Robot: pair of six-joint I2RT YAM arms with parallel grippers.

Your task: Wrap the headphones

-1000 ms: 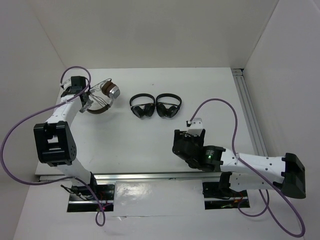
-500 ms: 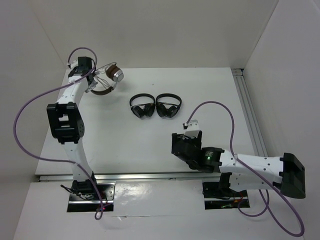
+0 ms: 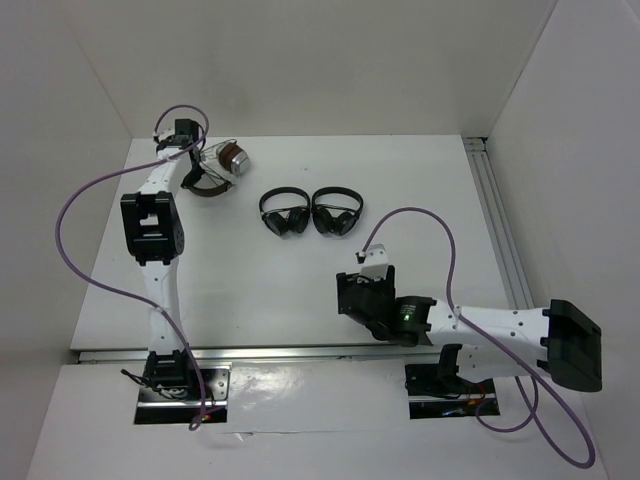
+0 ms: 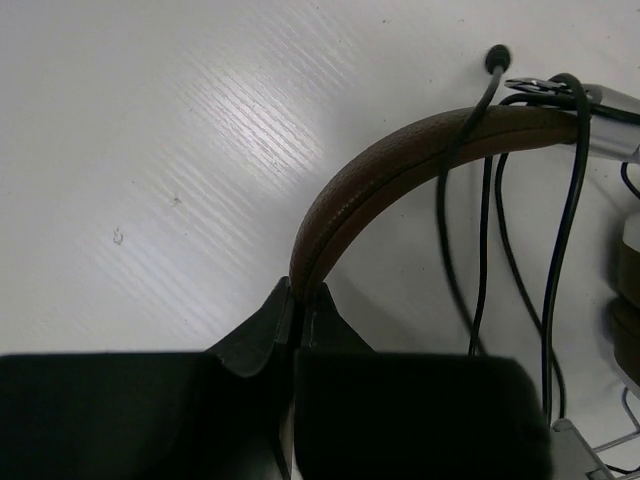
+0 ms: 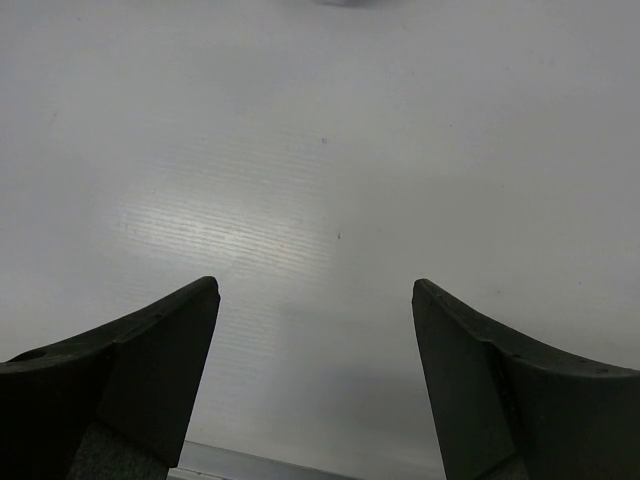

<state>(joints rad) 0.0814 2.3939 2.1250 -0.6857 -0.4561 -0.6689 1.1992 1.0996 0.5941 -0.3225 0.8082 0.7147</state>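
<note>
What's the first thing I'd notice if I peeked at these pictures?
Probably the left gripper pinching the headband of the brown headphones at the far left corner of the table, with the thin dark cable looped over the band. Next, two small black headphones sit side by side in the middle. The right gripper hangs open over the table near the front.
</note>
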